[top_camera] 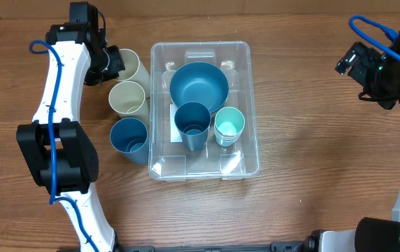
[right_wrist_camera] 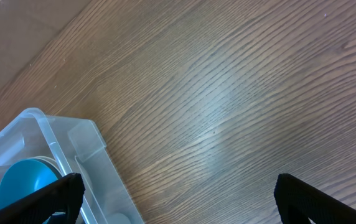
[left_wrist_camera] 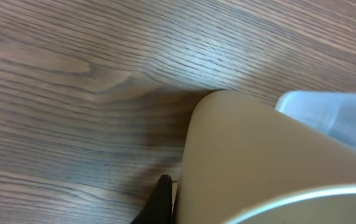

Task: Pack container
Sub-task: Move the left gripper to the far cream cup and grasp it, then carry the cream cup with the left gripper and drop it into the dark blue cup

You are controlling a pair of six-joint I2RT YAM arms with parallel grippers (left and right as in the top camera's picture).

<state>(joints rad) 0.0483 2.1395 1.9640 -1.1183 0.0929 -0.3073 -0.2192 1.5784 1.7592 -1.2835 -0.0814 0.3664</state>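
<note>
Left gripper (top_camera: 114, 63): at cream plastic cup (top_camera: 133, 66), grip I can't tell.
Large clear rectangular plastic container (top_camera: 245, 77): just right of it.
Right gripper (right_wrist_camera: 178, 199): fingers spread.

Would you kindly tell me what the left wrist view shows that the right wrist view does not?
Only the left wrist view shows the cream cup, which fills much of the frame with one black jaw against its wall. Only the right wrist view shows the blue bowl inside the container, and that arm's jaws spread wide over the table. Both views share the wooden table and a corner of the clear container.
</note>
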